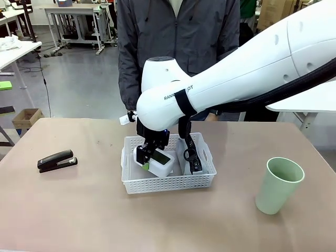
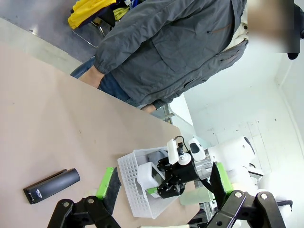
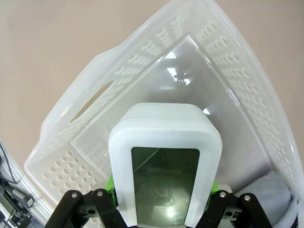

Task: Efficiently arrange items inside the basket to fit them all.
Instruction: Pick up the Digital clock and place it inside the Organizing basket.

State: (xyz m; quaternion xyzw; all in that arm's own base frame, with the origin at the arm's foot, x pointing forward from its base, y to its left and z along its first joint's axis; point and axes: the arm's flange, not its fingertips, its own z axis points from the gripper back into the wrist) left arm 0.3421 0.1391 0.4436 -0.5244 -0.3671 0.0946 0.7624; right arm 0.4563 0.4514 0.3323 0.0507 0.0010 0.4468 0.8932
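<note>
Fingers [image 3: 76, 205] of the right gripper [image 1: 149, 157] clamp a white rectangular box with a dark window [image 1: 161, 160] inside the white perforated plastic basket [image 1: 168, 185]. That arm reaches across from the right, wrist pointing down. A grey soft pouch [image 3: 270, 190] lies beside the box. The left gripper [image 2: 163, 176] hangs high, jaws wide and empty. A black stapler [image 1: 56, 160] and a pale green tall cup [image 1: 278, 185] sit outside on the tan table [image 1: 79, 210].

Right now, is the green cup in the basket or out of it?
Out: the cup stands upright on the table, apart from the basket.
</note>
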